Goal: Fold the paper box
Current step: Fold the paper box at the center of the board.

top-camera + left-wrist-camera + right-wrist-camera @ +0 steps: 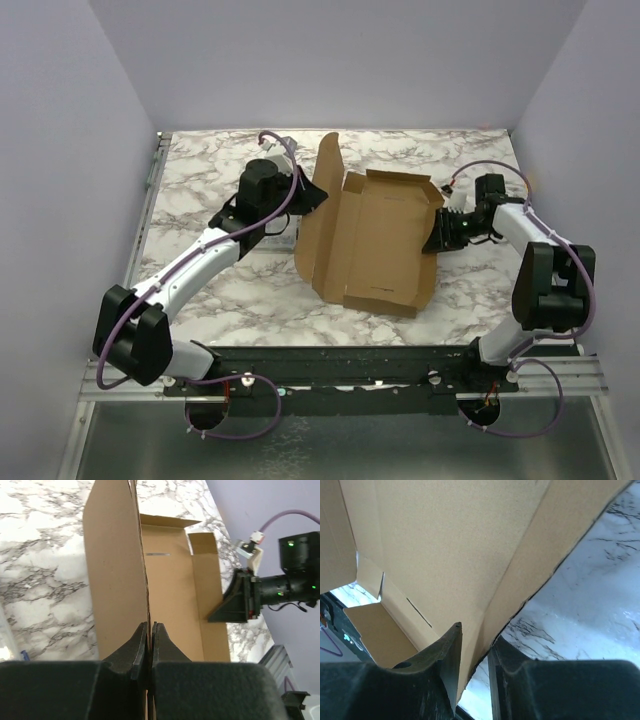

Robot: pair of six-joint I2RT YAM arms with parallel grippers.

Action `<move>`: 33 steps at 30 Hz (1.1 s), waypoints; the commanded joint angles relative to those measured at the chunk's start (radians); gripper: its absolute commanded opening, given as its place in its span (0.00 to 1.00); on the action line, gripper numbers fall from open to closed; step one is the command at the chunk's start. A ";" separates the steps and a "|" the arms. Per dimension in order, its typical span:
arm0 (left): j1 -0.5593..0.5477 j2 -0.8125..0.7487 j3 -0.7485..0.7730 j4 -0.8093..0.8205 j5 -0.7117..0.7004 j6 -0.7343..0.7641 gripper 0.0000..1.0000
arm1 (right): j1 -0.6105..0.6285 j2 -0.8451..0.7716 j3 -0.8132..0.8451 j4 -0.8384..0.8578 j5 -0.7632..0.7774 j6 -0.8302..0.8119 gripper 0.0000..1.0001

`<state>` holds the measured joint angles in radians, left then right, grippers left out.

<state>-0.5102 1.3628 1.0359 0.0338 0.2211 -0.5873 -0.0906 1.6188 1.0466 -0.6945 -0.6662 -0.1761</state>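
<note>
The paper box (pixel 380 240) is a brown cardboard sheet lying open in the middle of the marble table, with its side flaps partly raised. Its left panel (pixel 115 570) stands upright, and my left gripper (pixel 308 196) (pixel 150 626) is shut on that panel's top edge. My right gripper (pixel 437 238) (pixel 476 637) is at the box's right edge. Its jaws straddle the right flap (pixel 530 565), one finger above the cardboard and one below, and a gap still shows between them. From the left wrist view the right gripper (pixel 235 605) reaches in over that flap.
The marble table (pixel 200 170) is enclosed by lilac walls at the back and sides. A metal rail (pixel 330 385) carries both arm bases along the near edge. A clear plastic edge (pixel 7 640) shows left of the box, under the left arm.
</note>
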 commanded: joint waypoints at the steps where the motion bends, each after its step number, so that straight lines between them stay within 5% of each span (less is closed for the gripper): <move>1: -0.028 0.027 0.059 0.041 0.060 -0.033 0.00 | 0.035 0.053 0.032 0.021 0.010 0.015 0.30; 14: -0.068 0.084 0.093 0.095 0.100 -0.094 0.00 | 0.088 0.093 0.087 0.051 0.138 0.025 0.37; 33: -0.073 0.126 0.082 0.237 0.178 -0.221 0.00 | 0.134 0.108 0.095 0.061 0.067 0.041 0.46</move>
<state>-0.5751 1.4521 1.1053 0.2234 0.3565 -0.7856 0.0402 1.7096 1.1435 -0.6586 -0.5480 -0.1455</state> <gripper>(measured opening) 0.036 0.457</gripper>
